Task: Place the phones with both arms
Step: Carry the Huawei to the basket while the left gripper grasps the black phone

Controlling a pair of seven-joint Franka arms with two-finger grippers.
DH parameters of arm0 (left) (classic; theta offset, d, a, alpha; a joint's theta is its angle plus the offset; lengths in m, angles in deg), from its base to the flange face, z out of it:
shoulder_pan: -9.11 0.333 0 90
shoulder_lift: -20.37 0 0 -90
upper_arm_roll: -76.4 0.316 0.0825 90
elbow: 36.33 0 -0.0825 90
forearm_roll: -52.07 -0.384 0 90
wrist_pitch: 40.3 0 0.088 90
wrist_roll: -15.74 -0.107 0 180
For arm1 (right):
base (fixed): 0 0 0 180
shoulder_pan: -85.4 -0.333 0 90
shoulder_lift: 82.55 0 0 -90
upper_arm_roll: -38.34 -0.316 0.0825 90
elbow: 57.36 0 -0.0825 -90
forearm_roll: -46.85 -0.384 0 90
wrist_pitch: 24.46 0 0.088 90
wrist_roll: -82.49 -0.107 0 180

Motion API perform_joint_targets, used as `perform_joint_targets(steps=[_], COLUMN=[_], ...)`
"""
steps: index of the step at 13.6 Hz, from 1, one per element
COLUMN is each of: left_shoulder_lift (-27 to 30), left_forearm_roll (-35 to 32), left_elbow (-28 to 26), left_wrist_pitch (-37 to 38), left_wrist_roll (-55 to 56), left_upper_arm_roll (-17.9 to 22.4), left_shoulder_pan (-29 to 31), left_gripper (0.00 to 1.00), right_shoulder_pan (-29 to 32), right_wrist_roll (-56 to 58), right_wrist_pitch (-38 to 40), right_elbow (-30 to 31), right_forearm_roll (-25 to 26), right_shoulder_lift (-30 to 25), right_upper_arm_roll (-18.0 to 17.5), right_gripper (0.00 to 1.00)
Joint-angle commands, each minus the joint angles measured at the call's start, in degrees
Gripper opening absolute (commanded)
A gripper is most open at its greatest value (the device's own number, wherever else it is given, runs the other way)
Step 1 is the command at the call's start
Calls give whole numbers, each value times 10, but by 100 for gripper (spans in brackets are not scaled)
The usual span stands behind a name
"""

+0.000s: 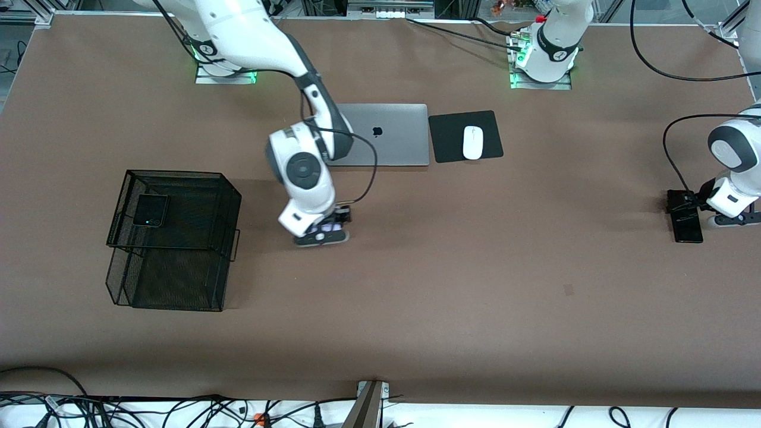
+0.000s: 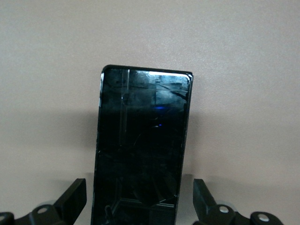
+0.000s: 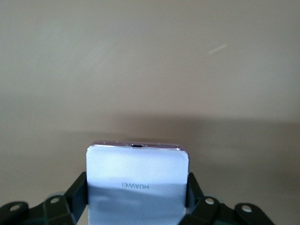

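My right gripper (image 1: 333,227) is shut on the small white/pale lavender phone (image 3: 137,180), its fingers (image 3: 78,190) pressed on the phone's two sides, low over the middle of the brown table. My left gripper (image 1: 682,205) is open at the left arm's end of the table. Its fingers (image 2: 75,197) stand on either side of the long slim black phone (image 2: 140,140), with a gap on each side. That phone (image 1: 688,226) lies flat on the table. The small squarish black phone (image 1: 150,211) lies on the upper tier of the black mesh basket (image 1: 178,238).
A closed silver laptop (image 1: 386,134) lies near the arms' bases. Beside it is a black mouse pad (image 1: 446,139) with a white mouse (image 1: 472,142). The mesh basket stands toward the right arm's end of the table.
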Motion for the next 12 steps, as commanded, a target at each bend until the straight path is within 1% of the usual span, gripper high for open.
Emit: perform_joint_targets(steps=[1, 2, 3, 4, 5, 6, 8, 9, 11, 12], left_shoulder_lift=[-19, -22, -26, -26, -30, -33, -40, -40, -44, -45], left_forearm_roll=[11, 11, 11, 11, 11, 11, 17, 28, 31, 32], left_elbow=[22, 25, 30, 31, 32, 32, 33, 33, 33, 33], left_wrist_pitch=[-2, -2, -2, -2, -2, -2, -3, -2, -2, -2], left_wrist_roll=[-55, -62, -63, -64, -65, -65, -66, -66, -66, -66], left_upper_arm_roll=[-8, -8, -8, -8, -8, -8, -12, -15, -16, -24], left_shoulder_pan=[9, 12, 13, 13, 13, 13, 14, 15, 15, 17], left_gripper=[100, 100, 100, 100, 100, 100, 100, 100, 100, 100], right_shoulder_pan=[5, 5, 5, 7, 19, 48, 102, 123, 168, 182], right_wrist_roll=[46, 86, 129, 171, 204, 223, 252, 260, 286, 297], right_wrist_pitch=[114, 139, 152, 149, 144, 136, 125, 123, 85, 60], right_elbow=[20, 20, 20, 19, 15, 1, -62, -77, -98, -103], right_forearm_roll=[4, 3, 3, 4, 4, 3, -2, -8, -57, -80], right_shoulder_lift=[-102, -115, -118, -115, -107, -84, -34, -12, 25, 39], right_upper_arm_roll=[68, 100, 139, 170, 189, 194, 192, 191, 166, 151], right_gripper=[0, 0, 0, 0, 0, 0, 0, 0, 0, 0])
